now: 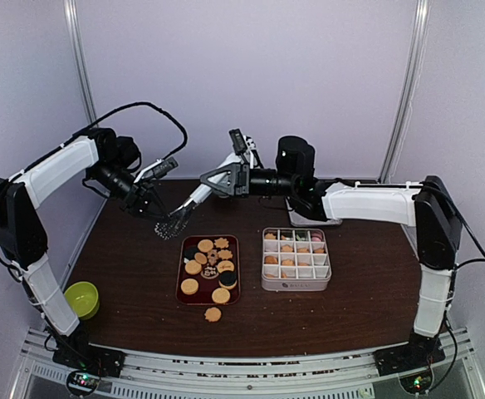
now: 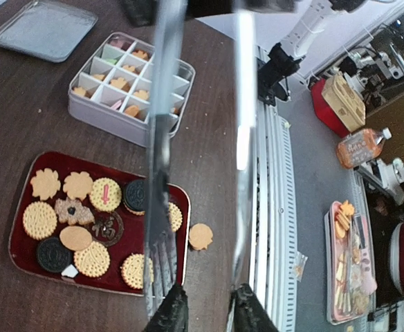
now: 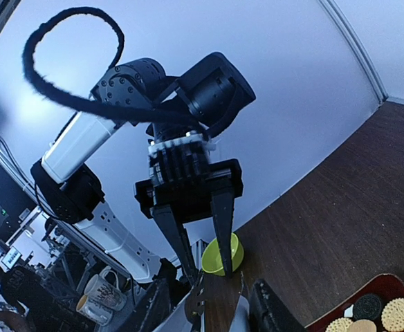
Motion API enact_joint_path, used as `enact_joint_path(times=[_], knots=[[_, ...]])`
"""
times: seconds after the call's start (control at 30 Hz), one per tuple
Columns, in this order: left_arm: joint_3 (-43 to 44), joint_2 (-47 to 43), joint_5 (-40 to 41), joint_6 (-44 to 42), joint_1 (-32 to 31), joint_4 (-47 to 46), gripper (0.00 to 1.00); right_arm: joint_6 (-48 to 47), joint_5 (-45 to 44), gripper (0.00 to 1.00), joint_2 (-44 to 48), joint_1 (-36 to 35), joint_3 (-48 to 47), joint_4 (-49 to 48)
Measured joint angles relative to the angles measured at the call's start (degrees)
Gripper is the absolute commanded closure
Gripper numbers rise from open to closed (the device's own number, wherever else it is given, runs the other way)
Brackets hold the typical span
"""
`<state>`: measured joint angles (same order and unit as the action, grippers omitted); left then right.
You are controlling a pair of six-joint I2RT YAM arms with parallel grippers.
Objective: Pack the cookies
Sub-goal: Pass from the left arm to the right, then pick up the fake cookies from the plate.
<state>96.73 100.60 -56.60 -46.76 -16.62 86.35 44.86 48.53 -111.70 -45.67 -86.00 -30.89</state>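
Cookies [image 1: 209, 268], golden with a few dark ones, lie on a dark red tray [image 1: 181, 283]. One loose cookie [image 1: 213, 314] sits on the table in front of it. More cookies fill part of a white divided box [image 1: 296, 258]. Metal tongs [image 1: 194, 204] hang in the air behind the tray. My right gripper [image 1: 218, 184] is closing on their handle end. My left gripper [image 2: 209, 311] has its fingers partly apart, and the two tong tips [image 2: 162, 277] rest against them. The right wrist view shows the tongs [image 3: 240, 321] between my right gripper's [image 3: 209, 304] fingers.
A green bowl [image 1: 82, 299] stands at the table's left front edge. A grey lid [image 2: 46, 28] lies behind the box. Both forearms reach in above the back of the table. The wall is close behind them.
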Motion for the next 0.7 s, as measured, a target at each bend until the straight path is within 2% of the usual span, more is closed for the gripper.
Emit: enact_joint_path(times=[0.13,0.23,0.47,0.7], knots=[[-1.2,-0.3,3.1,4.1,0.0,-4.4,0.44,-7.8,-3.4,0.62,3.5,-1.1,0.0,8.7],[-2.2,-1.1,6.9,7.5,0.2,-8.4,0.37,-13.7,-6.8,0.63,6.3,-1.5,0.8,14.4],[-3.2,-3.6,18.9,14.7,4.6,-16.9,0.31,-25.9,-20.6,0.64,10.4,-3.1,3.5,25.5],[-3.4,-7.1,29.6,17.9,9.6,-22.1,0.29,-32.1,-34.7,0.63,10.3,-6.0,5.8,30.8]])
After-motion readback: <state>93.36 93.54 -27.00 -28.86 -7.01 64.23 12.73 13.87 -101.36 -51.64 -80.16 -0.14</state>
